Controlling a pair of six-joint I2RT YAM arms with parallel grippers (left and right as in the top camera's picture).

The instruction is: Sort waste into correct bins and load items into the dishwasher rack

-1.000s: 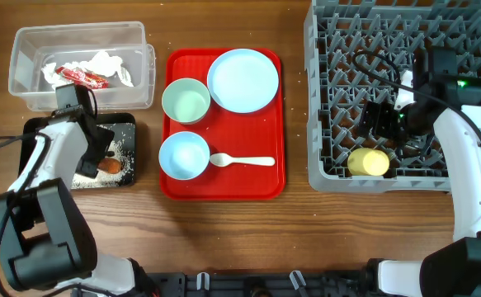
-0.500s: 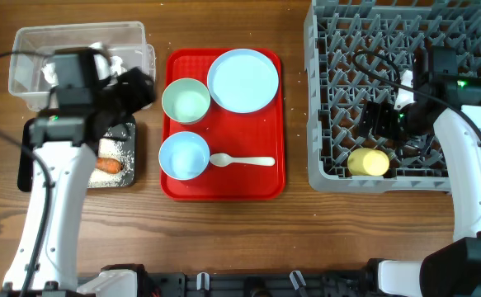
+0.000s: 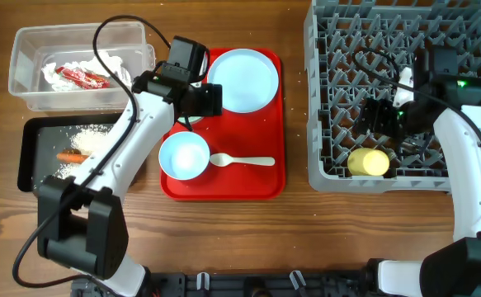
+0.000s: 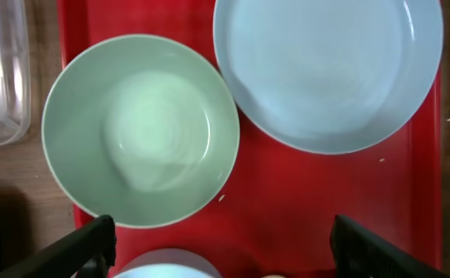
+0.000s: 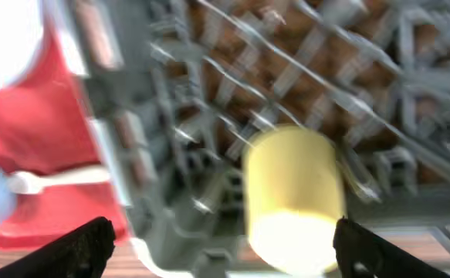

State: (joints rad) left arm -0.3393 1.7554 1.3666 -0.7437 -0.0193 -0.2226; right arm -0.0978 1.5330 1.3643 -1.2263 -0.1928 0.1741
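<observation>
Bench point(image 3: 223, 239): wooden, carries everything listed below
Dishwasher rack point(image 3: 316, 99): grey pegged crate on the bench's right side, well apart from the bins
Red tray point(image 3: 257, 177): flat, centre of bench, between the bins and the rack; carries plate, both bowls and spoon
Clear tub point(image 3: 75, 31): far left corner; tissue and wrapper lie inside
Black tray point(image 3: 38, 140): just in front of the clear tub; rice and carrot lie inside
Left tool point(image 4: 221, 255): jaws spread wide, gripping nothing; hangs over the far left part of the red tray, above the near edge of the green bowl
Right tool point(image 5: 225, 251): jaws spread wide, gripping nothing; hangs over the rack, with the cup below it; wrist view blurred
Pale blue plate point(image 3: 244, 78): far end of red tray, face up, just beside the green bowl
Pale green bowl point(image 4: 140, 127): upright on the tray's far left; mostly hidden by the left tool in the overhead view
Light blue bowl point(image 3: 183, 155): upright, near left of tray, just in front of the green bowl
Yellow cup point(image 3: 368, 162): upside down in the rack, by the near wall
White spoon point(image 3: 242, 161): flat on the tray, bowl end just beside the light blue bowl
Tissue point(image 3: 108, 62): crumpled, in the tub
Red wrapper point(image 3: 81, 77): on the tissue
Carrot point(image 3: 73, 154): on the rice
Rice point(image 3: 91, 136): scattered patch in the black tray
</observation>
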